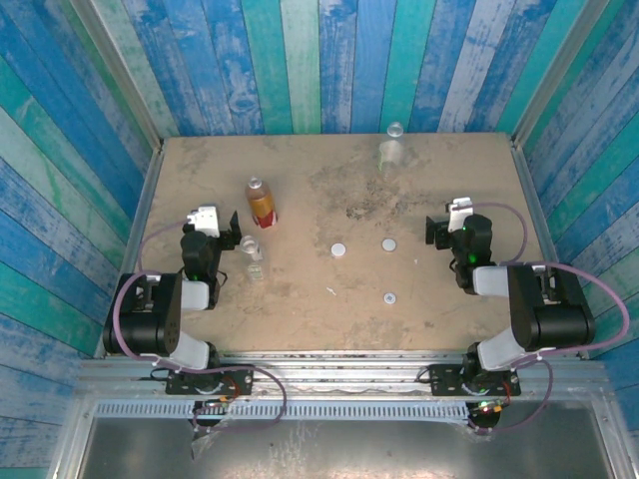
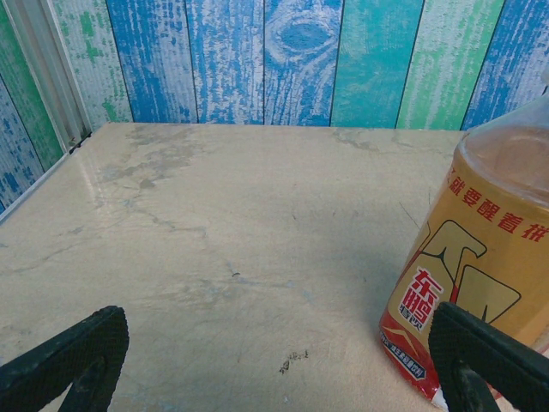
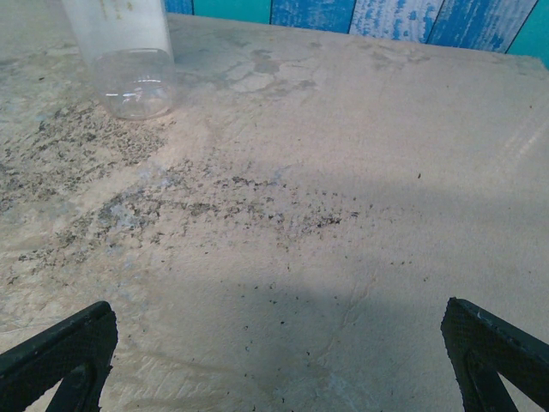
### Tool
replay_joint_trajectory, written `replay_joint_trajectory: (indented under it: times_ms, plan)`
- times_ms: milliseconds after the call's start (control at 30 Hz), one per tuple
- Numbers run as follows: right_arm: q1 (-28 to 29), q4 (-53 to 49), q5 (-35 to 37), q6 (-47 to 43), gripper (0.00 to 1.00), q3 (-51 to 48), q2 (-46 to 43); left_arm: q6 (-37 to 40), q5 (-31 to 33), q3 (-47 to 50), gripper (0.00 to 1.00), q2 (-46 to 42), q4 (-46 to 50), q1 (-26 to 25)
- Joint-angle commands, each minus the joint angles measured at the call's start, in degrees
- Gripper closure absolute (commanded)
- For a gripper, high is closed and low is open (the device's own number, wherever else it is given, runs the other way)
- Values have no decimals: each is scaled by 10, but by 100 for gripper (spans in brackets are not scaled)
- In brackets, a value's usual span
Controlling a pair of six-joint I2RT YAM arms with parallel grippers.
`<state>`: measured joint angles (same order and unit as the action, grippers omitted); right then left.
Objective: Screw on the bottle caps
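Note:
Three bottles stand open on the tan table: an orange one with a red band [image 1: 262, 203] [image 2: 489, 257], a small clear one [image 1: 254, 257] close to the left arm, and a clear labelled one [image 1: 391, 150] [image 3: 129, 51] at the back. Three white bottle caps lie flat mid-table [image 1: 340, 249] [image 1: 388, 243] [image 1: 388, 296]. My left gripper [image 1: 212, 226] [image 2: 279, 343] is open just left of the orange bottle, its right finger [image 2: 480, 352] in front of the bottle's base. My right gripper [image 1: 457, 226] [image 3: 279, 330] is open over bare table, right of the caps.
Blue and green plank walls [image 1: 319, 60] close in the table at the back and both sides. A dark gritty stain [image 1: 364, 205] [image 3: 214, 197] marks the table's surface between the caps and the back bottle.

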<state>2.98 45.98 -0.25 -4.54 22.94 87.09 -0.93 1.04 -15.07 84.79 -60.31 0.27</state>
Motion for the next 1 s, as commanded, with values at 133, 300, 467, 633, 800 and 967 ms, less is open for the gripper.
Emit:
replay_joint_trajectory:
  times_ms: [133,300,467,633,800,967]
  plan:
    - [5,-29,-13,-13,0,14,-42,-21,56,1,6,-59,37,-1]
    - [23,-100,-10,-27,0,27,-100,-33,110,-2,6,-176,143,-1]
    - [70,-175,9,-46,0,54,-150,-66,133,-18,6,-269,215,-3]
    - [138,-253,10,-40,0,78,-213,-64,161,-38,6,-350,264,-54]
    - [191,-285,-9,-20,0,82,-246,-50,148,-39,6,-414,293,-147]
    - [213,-298,-23,-6,0,89,-246,-51,181,-19,6,-449,319,-249]
